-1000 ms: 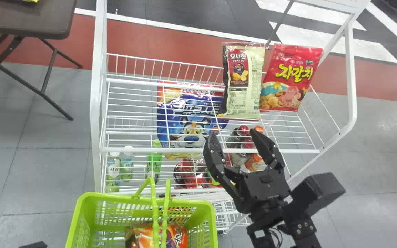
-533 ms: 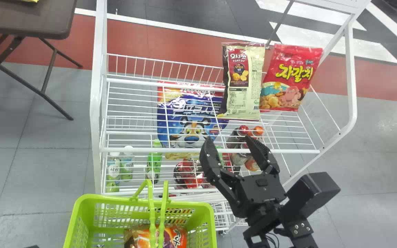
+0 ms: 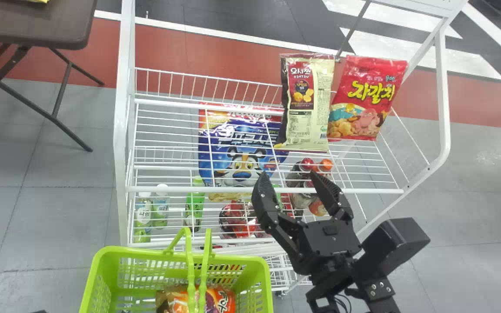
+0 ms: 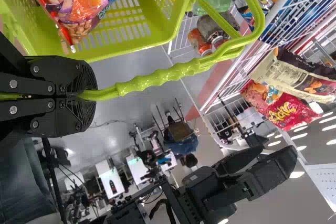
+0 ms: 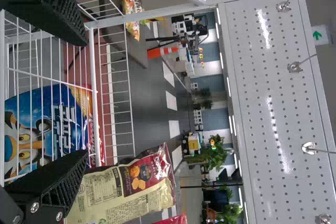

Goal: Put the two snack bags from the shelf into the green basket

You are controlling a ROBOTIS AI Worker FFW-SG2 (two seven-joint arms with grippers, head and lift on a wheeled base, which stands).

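A white wire rack (image 3: 122, 130) is standing ahead of the robot, and a bright green plastic basket (image 3: 137, 251) is sitting at its near side. The basket is already holding an orange and purple snack packet (image 3: 224, 300).

The black right gripper (image 3: 288, 175) is hovering near the front rail of the upper shelf, its two fingers spread wide with nothing between them. The black left gripper (image 4: 88, 95) is clamping the basket's ribbed green handle (image 4: 157, 78).

The task's two bags are probably the ones on the upper shelf: a slim cream and maroon bag (image 3: 305, 102) is standing nearly upright, and a shiny red bag (image 3: 365, 98) is leaning right beside it, their edges seeming to meet.

That closeness is posing the main risk — a finger going in between them could be pushing one over, or pinching both. The front rail (image 3: 233, 190) is crossing the way in, so a low approach could be catching on it. The glossy film could be slipping from a shallow grip, or crumpling under a hard one. Over the basket, the raised handles could be snagging a bag, and a basket hanging by its handle could be swinging if knocked.
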